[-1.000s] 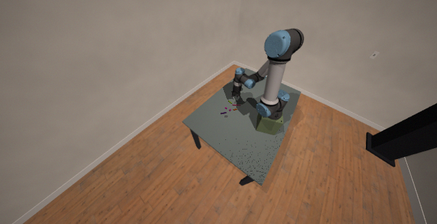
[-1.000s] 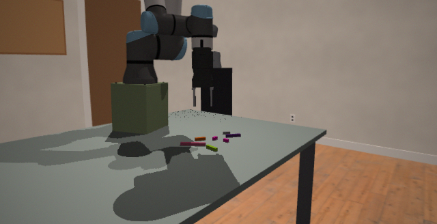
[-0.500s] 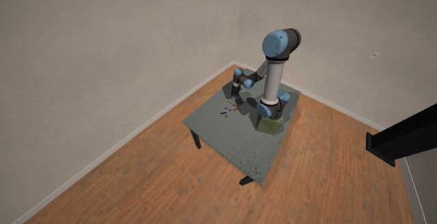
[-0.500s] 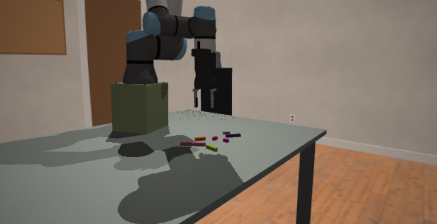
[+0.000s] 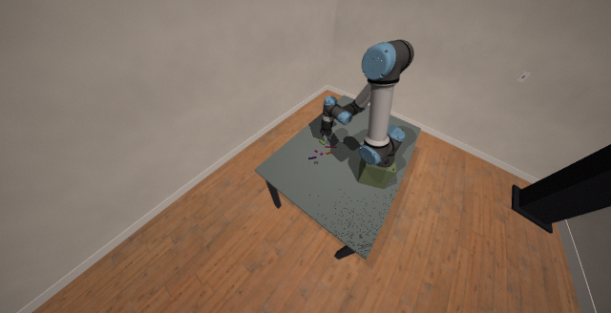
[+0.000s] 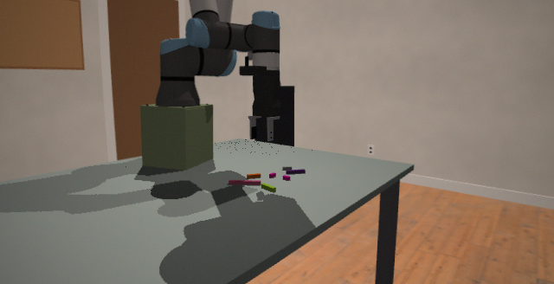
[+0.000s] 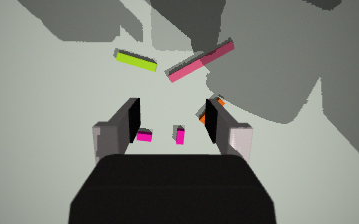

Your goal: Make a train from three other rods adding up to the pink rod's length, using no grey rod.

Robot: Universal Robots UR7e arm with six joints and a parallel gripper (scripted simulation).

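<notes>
My gripper [image 7: 172, 112] is open and empty, hovering above the rods; it also shows in the exterior view [image 6: 264, 129]. In the wrist view a magenta rod [image 7: 180, 135] lies between the fingers below, and a second magenta rod [image 7: 144, 135] lies by the left finger. An orange rod [image 7: 203, 115] is partly hidden behind the right finger. Farther off lie the pink rod [image 7: 200, 62] and a lime rod [image 7: 136, 60]. In the exterior view I see the pink rod [image 6: 244, 183], lime rod [image 6: 268, 187], orange rod [image 6: 254, 175], two magenta rods [image 6: 272, 175] [image 6: 286, 177], a purple rod [image 6: 295, 171] and a grey rod [image 6: 286, 168].
The arm's olive base block [image 6: 177, 136] stands on the table behind the rods. The table's right edge [image 6: 346, 206] runs close to the rods. The arm throws dark shadows over the table near the pink rod.
</notes>
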